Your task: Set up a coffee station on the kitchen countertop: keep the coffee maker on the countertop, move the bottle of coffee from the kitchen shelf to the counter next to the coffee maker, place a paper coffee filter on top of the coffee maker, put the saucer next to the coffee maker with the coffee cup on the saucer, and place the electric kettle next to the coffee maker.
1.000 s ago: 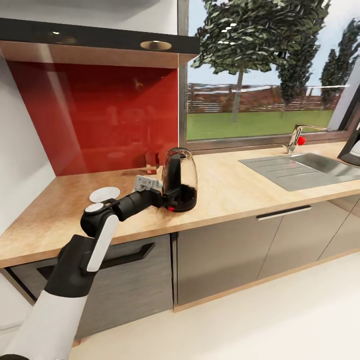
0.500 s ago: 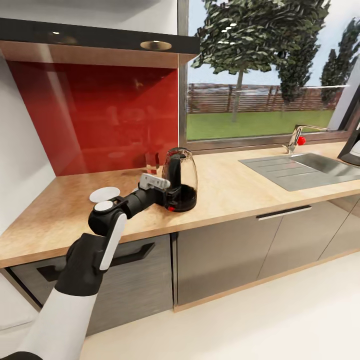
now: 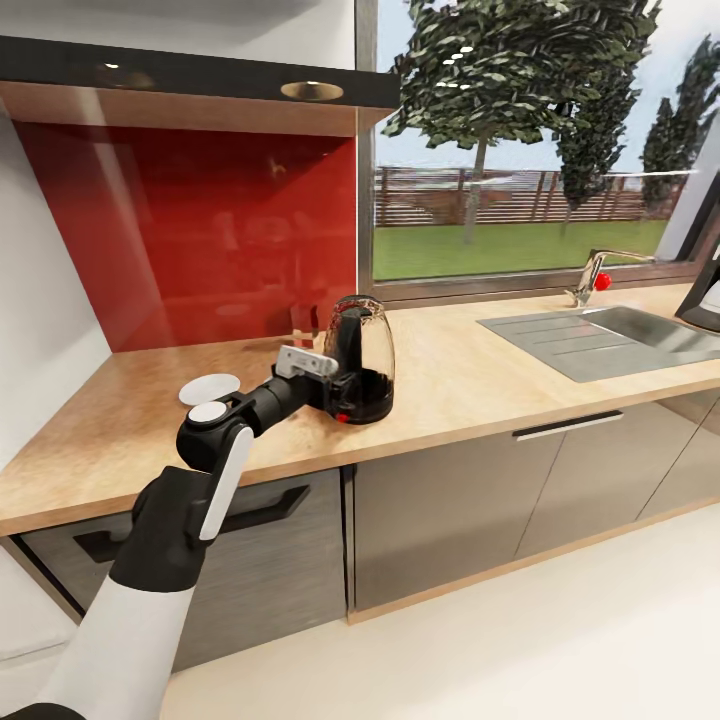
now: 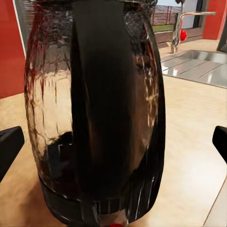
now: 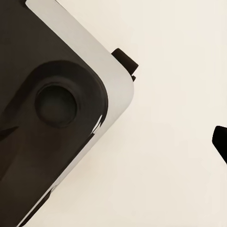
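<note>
Left pincer (image 3: 338,372) sits level w/ the handle side of the electric kettle (image 3: 360,358), fingers (image 4: 10,144) spread wide apart on either side of it, not yet clamped. Judging by the approach, the arm comes in low and horizontal so the fingers can straddle the black handle (image 4: 101,104), the one solid, narrow part of a round glass body that would likely slip otherwise. Kettle stands upright on the tabletop (image 3: 470,385), in front of the red backsplash (image 3: 190,230), w/ the saucer (image 3: 210,388) just beside the arm's elbow and the sink (image 3: 610,335) well apart toward the window side. The coffee maker (image 3: 703,290) is cut off at the frame edge beyond the sink, so the kettle looks to have a long carry ahead.

Hard to read: in the left wrist view the kettle crowds the lens and only the finger tips show at the edges; whether pads touch the handle can't be told. A small reddish block (image 3: 303,322) behind the kettle is part hidden, identity unclear. Right pincer (image 5: 220,142): one dark tip over pale floor beside the robot's base (image 5: 52,109); apart or together, cannot tell.
</note>
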